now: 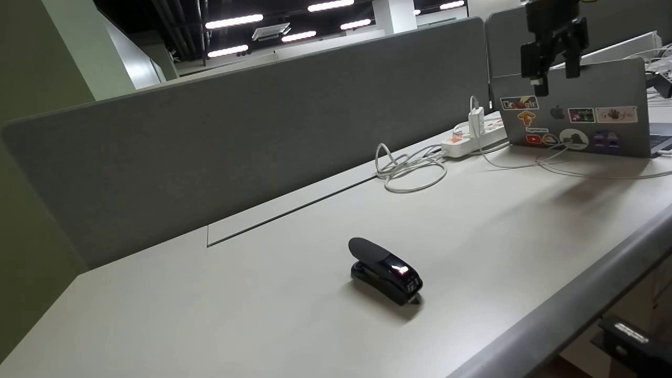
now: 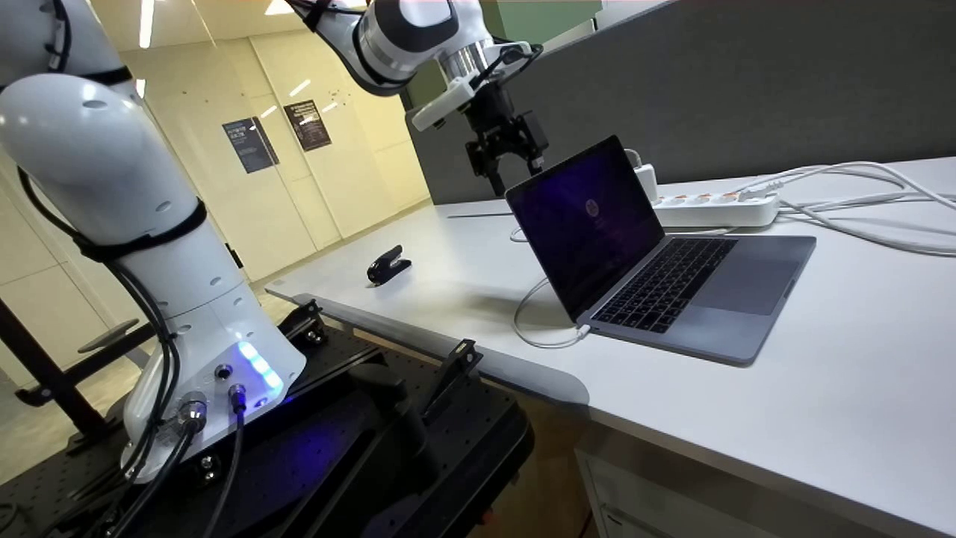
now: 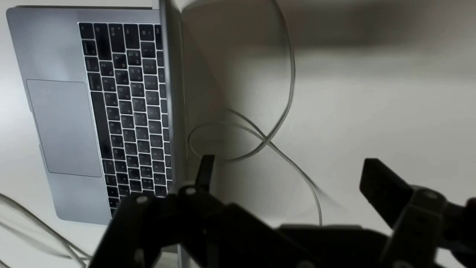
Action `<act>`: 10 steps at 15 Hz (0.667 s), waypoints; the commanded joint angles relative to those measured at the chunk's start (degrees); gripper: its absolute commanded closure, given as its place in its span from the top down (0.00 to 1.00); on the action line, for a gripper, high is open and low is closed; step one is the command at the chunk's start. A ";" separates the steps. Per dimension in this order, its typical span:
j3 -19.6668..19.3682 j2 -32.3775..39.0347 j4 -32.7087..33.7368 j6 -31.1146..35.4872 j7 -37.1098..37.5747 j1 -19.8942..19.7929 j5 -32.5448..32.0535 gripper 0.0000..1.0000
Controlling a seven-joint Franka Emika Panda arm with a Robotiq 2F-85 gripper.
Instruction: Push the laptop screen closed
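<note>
The laptop screen (image 1: 575, 125) stands open and upright, its stickered grey back showing in an exterior view. Its dark front faces the camera in an exterior view (image 2: 590, 224), tilted back from the flat grey base (image 2: 747, 280). In the wrist view the screen (image 3: 174, 111) shows almost edge-on, beside the keyboard base (image 3: 63, 126). My gripper (image 1: 556, 83) is open and empty, on the back side of the screen near its top edge. It also shows in an exterior view (image 2: 517, 178) and the wrist view (image 3: 290, 162). One finger is close to the screen; I cannot tell whether it touches.
A black stapler-like object (image 1: 386, 270) lies on the white table (image 1: 252, 304). A white power strip (image 2: 717, 211) with cables stands beside the laptop. A thin white cable (image 3: 292, 74) loops behind the screen. A grey partition (image 1: 262, 131) runs along the table's back.
</note>
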 commanded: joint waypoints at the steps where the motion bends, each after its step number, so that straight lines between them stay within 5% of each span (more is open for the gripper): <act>1: -0.94 0.53 0.99 1.44 -0.79 -0.31 0.41 1.00; 10: -4.57 1.61 3.00 3.80 -0.92 -3.15 0.81 1.00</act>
